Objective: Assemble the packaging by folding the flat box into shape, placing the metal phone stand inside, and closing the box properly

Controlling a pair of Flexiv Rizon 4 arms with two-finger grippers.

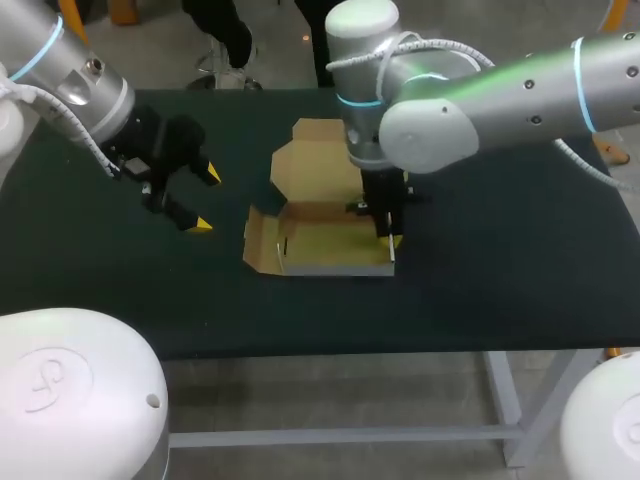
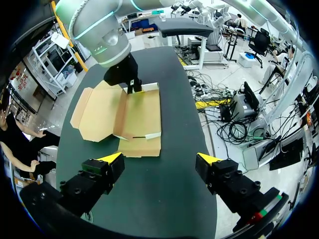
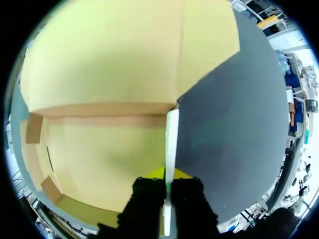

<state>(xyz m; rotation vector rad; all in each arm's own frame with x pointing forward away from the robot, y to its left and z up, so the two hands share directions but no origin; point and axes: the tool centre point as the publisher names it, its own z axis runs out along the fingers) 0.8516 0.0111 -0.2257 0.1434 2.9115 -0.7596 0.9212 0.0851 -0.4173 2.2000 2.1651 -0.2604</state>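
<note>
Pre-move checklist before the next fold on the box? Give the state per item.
1. Right pincer grips the side wall: ok. It has one finger on each face of the wall's pale edge.
2. Left pincer is free to help: ok. It is open and holds nothing.
3. Left pincer is clear of the box: ok. It hangs off to one side, apart from the cardboard.
4. Box is folded into shape: not ok. The lid flap lies open and the end flap is splayed outward.
5. Metal phone stand is located: not ok. It shows in no view.
6. Box interior is free for the stand: ok. Only bare cardboard shows inside.
</note>
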